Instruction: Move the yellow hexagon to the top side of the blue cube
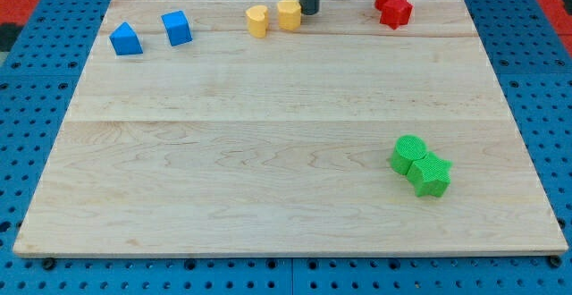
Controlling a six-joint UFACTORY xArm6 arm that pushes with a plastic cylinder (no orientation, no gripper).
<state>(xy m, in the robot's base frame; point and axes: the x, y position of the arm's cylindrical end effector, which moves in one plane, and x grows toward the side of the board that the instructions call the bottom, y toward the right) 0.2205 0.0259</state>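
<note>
Top edge of the tabletop point(286, 152). My tip point(309, 12), a bare rod with no fingers to part or close, stands just right of the yellow hexagon point(289, 14), apparently touching it, placed to drive it leftward. A second yellow block point(257, 21) lies just beyond, likely obstructing the path to the blue cube point(177, 28), well to the left, beside a blue triangular block point(126, 39).

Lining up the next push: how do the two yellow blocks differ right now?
The yellow hexagon lies toward the view's right and looks touched by my tip; the other yellow block sits apart from the tip, on the view's left. The hexagon looks wider with flat facets; the other looks narrower and rounder, its exact shape unclear. Both are yellow, near the board's top edge.
</note>
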